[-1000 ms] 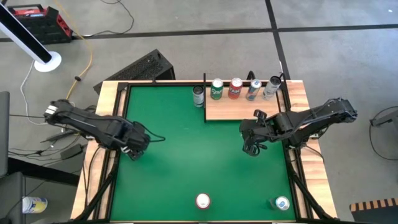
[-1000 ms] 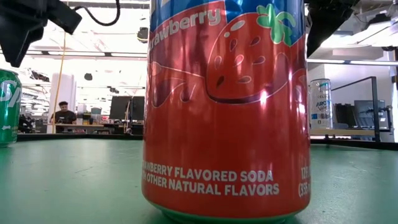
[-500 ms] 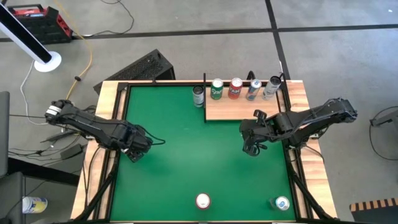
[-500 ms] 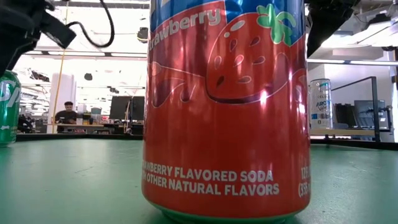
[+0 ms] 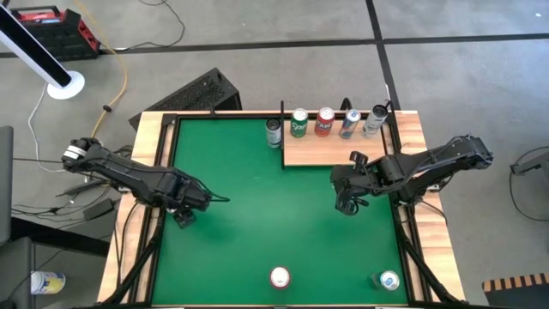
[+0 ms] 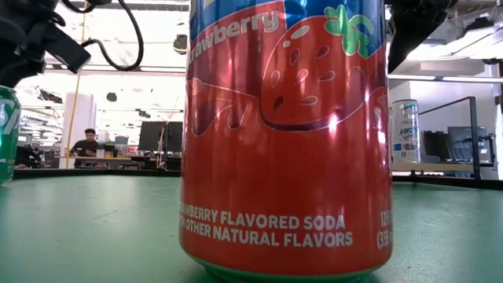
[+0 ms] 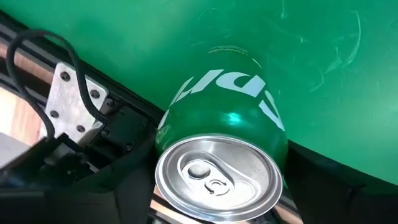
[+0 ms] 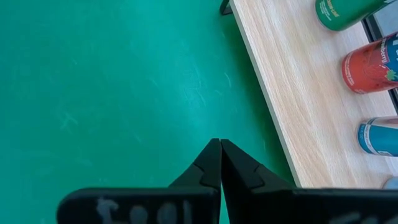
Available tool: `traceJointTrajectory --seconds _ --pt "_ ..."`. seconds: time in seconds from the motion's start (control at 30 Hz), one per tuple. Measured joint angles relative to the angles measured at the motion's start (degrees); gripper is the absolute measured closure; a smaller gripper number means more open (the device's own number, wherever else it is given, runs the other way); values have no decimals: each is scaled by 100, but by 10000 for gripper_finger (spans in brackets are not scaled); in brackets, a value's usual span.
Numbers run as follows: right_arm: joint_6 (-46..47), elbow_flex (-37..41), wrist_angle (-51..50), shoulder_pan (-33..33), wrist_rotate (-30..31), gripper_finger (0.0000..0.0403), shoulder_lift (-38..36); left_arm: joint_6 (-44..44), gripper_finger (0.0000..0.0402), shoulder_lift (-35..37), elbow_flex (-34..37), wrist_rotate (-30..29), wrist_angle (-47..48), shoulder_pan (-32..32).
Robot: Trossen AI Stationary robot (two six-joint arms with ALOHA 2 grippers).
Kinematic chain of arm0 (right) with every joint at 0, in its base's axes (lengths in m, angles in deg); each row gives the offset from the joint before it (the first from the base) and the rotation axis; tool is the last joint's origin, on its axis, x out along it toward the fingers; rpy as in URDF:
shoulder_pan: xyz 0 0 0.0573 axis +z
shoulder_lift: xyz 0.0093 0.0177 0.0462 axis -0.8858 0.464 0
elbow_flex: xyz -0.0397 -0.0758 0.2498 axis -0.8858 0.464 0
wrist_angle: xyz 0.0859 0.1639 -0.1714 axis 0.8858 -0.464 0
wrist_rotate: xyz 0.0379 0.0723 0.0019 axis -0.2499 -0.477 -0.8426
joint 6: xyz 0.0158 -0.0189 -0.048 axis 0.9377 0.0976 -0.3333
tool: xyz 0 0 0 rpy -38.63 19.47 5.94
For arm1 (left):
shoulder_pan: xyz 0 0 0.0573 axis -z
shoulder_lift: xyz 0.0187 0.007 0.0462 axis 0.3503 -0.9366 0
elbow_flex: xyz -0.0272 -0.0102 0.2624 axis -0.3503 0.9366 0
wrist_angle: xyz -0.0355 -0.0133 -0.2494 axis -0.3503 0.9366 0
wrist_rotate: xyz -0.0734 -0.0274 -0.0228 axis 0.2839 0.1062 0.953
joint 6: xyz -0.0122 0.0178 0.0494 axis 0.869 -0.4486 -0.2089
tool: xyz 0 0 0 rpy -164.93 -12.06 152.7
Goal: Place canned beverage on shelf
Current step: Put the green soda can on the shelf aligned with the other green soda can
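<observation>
Red strawberry soda can (image 6: 287, 134), set at the table's near edge, presumably awaiting transfer. Farther in, on the left, a green can (image 7: 227, 124) is straddled by the left gripper (image 5: 184, 213), its arm reached low over the rim. Whether the can is clamped cannot be told. The right gripper (image 8: 217, 144), pinched closed and empty, is held beside the shelf (image 5: 330, 153), where a row of cans (image 5: 324, 122) is lined up.

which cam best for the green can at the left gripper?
Left wrist view: the green can fills it, lid and lettering clear. Low view catches only an edge sliver. In the high view the left gripper hides it. Right wrist view misses it.
</observation>
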Motion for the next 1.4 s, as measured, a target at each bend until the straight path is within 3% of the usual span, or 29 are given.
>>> traceJointTrajectory --seconds 0.17,0.37,0.63,0.93,1.13,1.4 --pt "-1 2 -10 0 -5 378 0 -573 126 -50 -206 -108 -781 -10" --pt "-198 4 -4 -6 -7 376 0 -1334 126 -654 -1126 -585 -1761 -103" --pt "-192 4 -1 -37 -115 378 0 -3270 126 -2264 -3183 -964 -1587 -296" --pt "-144 4 15 148 -206 377 0 -5596 126 -4032 -5273 -901 -824 -496" --pt "140 7 45 345 -207 377 0 -6837 126 -4678 -5669 -905 -487 -485" --pt "170 188 115 525 -202 377 0 -7326 126 -4979 -5668 -905 -211 -476"
